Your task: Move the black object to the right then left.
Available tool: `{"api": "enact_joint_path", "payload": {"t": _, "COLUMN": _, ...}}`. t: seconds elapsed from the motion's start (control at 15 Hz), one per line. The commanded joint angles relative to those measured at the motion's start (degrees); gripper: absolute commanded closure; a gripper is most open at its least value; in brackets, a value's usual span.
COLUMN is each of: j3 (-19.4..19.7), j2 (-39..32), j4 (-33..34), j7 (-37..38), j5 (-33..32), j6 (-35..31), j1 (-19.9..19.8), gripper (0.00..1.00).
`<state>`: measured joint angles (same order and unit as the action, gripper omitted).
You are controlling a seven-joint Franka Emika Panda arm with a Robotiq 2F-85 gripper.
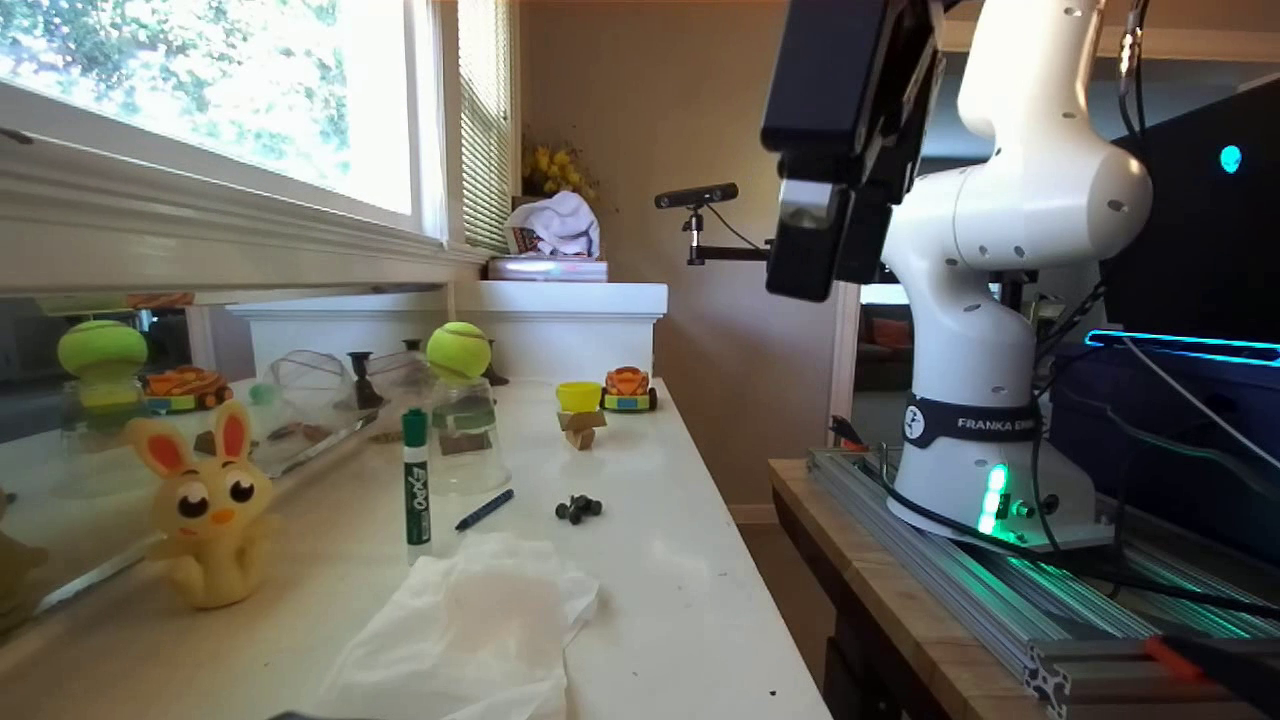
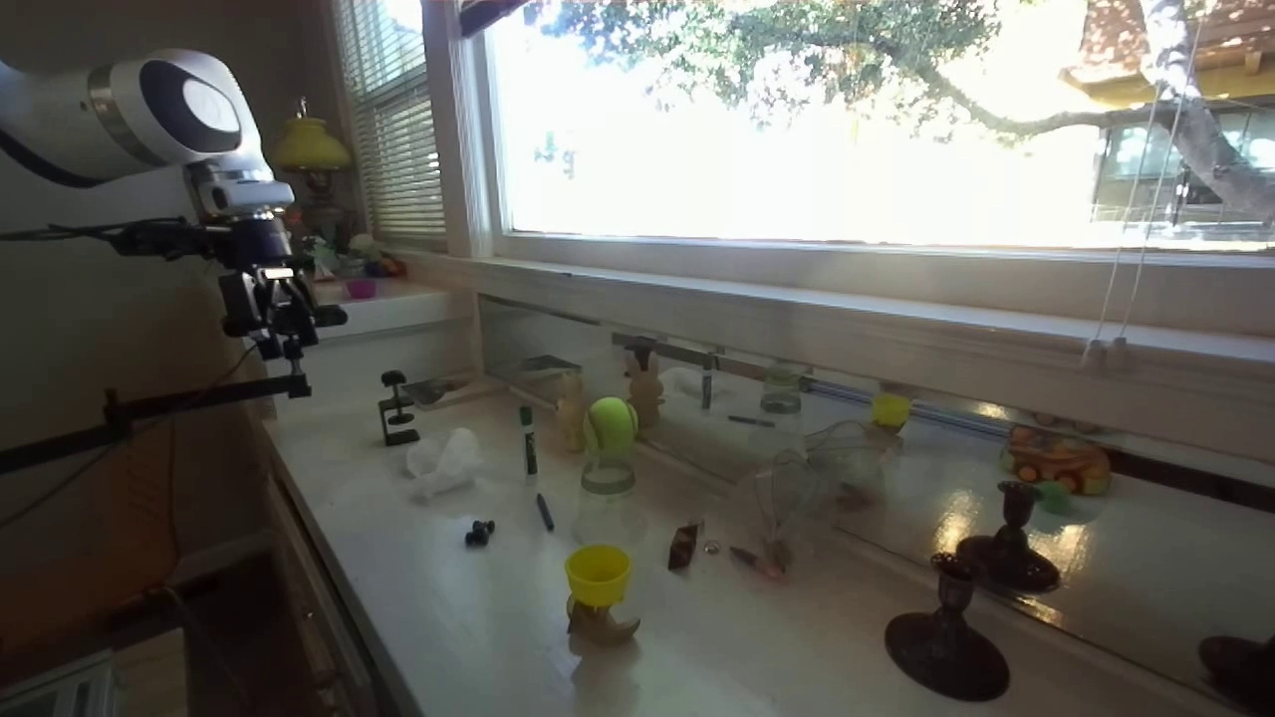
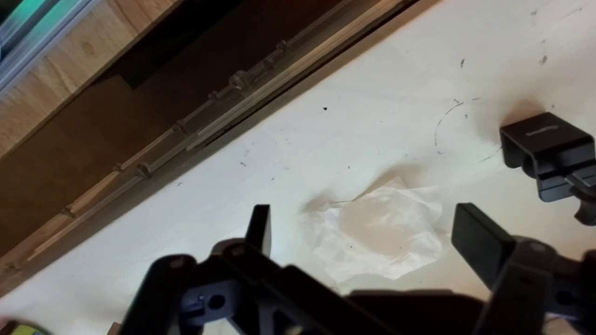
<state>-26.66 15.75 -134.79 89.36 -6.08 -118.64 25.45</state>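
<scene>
Two black things could be the task's object; I cannot tell which. A black clamp [image 2: 396,410] stands on the white counter and shows at the right edge of the wrist view [image 3: 549,153]. A small black knobbly object [image 1: 578,508] lies mid-counter, also seen in an exterior view [image 2: 479,533], and is out of the wrist view. My gripper [image 3: 363,216] is open and empty, its fingers wide apart. It hangs high above the counter in both exterior views [image 1: 830,275] [image 2: 284,324]. In the wrist view a crumpled white tissue [image 3: 382,228] lies below, between the fingers.
A green marker [image 1: 416,480], a dark blue crayon [image 1: 485,510], a tennis ball [image 1: 459,350] on a clear cup and a bunny figure [image 1: 212,510] stand or lie nearby. A yellow cup [image 2: 598,575] and candlestick [image 2: 946,637] are farther along. A mirror backs the counter.
</scene>
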Motion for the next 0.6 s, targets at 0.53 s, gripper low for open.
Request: {"api": "enact_joint_path", "payload": {"t": 0.53, "j3": 0.33, "j2": 11.80, "j4": -6.99, "j7": -3.59, "j5": 0.91, "j6": 0.43, "j1": -2.33, "gripper": 0.00}}
